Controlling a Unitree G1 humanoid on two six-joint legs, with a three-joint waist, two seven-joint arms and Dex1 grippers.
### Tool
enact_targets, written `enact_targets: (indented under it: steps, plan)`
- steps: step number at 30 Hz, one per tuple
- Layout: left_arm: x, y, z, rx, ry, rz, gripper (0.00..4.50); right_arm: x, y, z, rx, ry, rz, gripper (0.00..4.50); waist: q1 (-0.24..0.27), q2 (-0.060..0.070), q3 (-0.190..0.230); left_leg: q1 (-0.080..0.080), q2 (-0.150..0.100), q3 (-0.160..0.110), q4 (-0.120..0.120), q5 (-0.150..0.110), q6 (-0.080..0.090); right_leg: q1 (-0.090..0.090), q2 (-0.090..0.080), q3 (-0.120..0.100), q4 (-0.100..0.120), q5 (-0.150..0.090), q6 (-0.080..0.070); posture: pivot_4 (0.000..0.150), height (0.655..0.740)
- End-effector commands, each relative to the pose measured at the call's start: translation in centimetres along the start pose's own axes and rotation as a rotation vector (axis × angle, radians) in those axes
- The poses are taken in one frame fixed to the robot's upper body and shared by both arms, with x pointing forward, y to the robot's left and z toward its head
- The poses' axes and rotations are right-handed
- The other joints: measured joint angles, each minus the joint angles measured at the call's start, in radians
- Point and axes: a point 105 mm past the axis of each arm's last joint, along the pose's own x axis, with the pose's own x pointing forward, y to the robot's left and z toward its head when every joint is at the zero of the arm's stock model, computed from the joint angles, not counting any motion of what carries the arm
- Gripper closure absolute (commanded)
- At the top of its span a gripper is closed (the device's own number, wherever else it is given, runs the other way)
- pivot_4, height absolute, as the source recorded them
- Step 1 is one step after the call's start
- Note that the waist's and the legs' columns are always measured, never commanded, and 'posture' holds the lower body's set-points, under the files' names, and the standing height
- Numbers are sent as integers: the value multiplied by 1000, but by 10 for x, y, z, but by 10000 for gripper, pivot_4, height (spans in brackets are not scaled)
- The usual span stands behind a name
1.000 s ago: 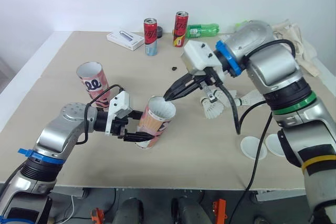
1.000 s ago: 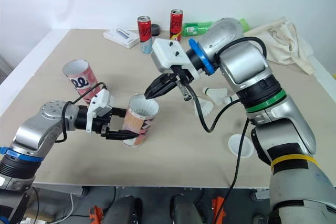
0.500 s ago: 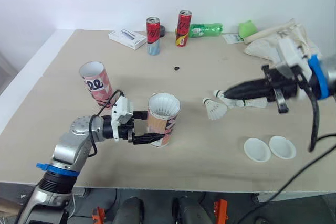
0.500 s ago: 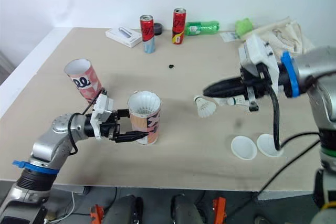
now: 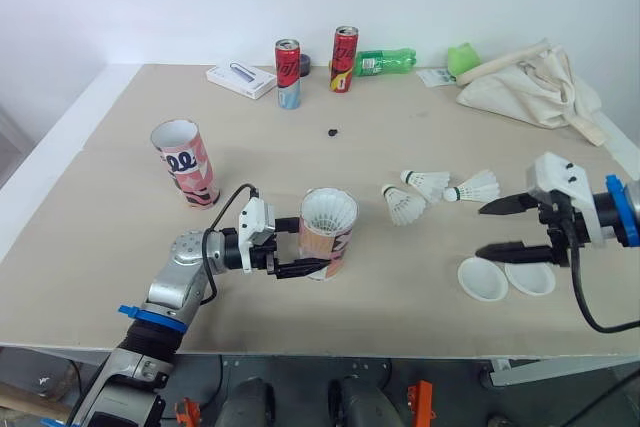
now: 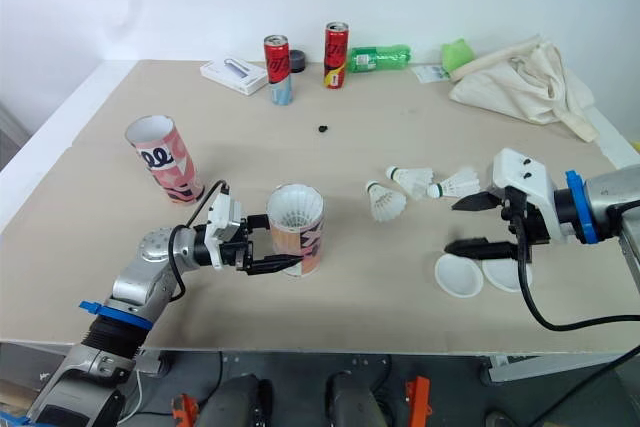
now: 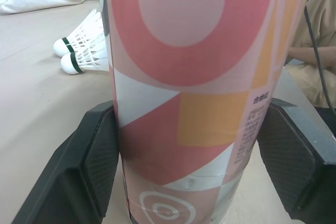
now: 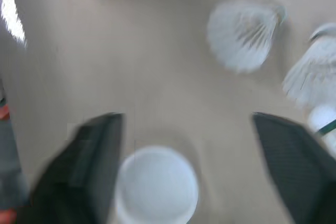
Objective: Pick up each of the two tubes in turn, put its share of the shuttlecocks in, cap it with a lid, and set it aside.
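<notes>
A pink patterned tube (image 5: 328, 240) stands upright on the table with white feathers showing in its mouth. My left gripper (image 5: 300, 249) is shut on its lower body, a finger (image 7: 94, 161) pressed on each side of the tube (image 7: 194, 93). A second pink tube (image 5: 185, 162) stands at the left. Three shuttlecocks (image 5: 405, 205) (image 5: 425, 182) (image 5: 475, 187) lie right of centre. Two white lids (image 5: 482, 279) (image 5: 528, 277) lie near the front right. My right gripper (image 5: 487, 231) hangs open just above them, one lid (image 8: 156, 184) lying between its fingers (image 8: 89, 166).
Two red cans (image 5: 287, 72) (image 5: 344, 57), a green bottle (image 5: 385, 59) and a white box (image 5: 240, 77) stand along the far edge. A cloth bag (image 5: 530, 87) lies at the far right. A small dark speck (image 5: 333, 131) sits mid-table.
My right gripper left the held tube's mouth, swung right and down to the lids, and opened. The held tube went from tilted to upright. The camera view barely shifted.
</notes>
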Motion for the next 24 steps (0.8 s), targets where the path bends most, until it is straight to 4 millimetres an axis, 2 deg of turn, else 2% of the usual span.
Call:
enact_targets:
  steps: [1, 6, 11, 17, 23, 24]
  plan:
    - [-6, -4, -19, -31, 82, 3, 9817, -2, -4, -16, -24, 113, -8, 506, 0, 0, 0, 0, 0, 0, 0, 0, 0, 0, 0, 0, 0, 0, 0, 1500, 7400]
    - [-5, -3, -16, -9, 66, 9, 9817, 15, -13, -34, -5, 166, -24, 506, -1, 1, 0, 1, 0, 3, 0, 0, 0, 0, 0, 2, 0, 0, 0, 1500, 7400]
    - [-3, -5, -17, 16, 71, -6, 9817, 21, -20, -40, 8, 183, -45, 506, -1, 2, -1, 2, 0, 5, 0, 0, 0, 0, 0, 4, 0, 1, 1, 1500, 7400]
    - [-2, -3, -20, 46, 101, -3, 9817, 24, -14, -43, 25, 209, 21, 506, -1, 2, -1, 2, 0, 6, 0, 0, 0, 0, 0, 5, 0, 1, 2, 1500, 7400]
    - [0, 0, -18, 65, 83, 16, 9817, 33, -18, -47, 12, 244, 42, 506, -1, 2, -1, 3, 0, 7, 0, 0, 0, 0, 1, 7, 0, 2, 3, 1500, 7400]
    - [0, 1, -17, 68, 76, 25, 9817, 34, -19, -46, 8, 248, 44, 5480, -1, 2, -1, 3, 0, 8, 0, 0, 0, 0, 1, 7, 0, 2, 3, 1500, 7400]
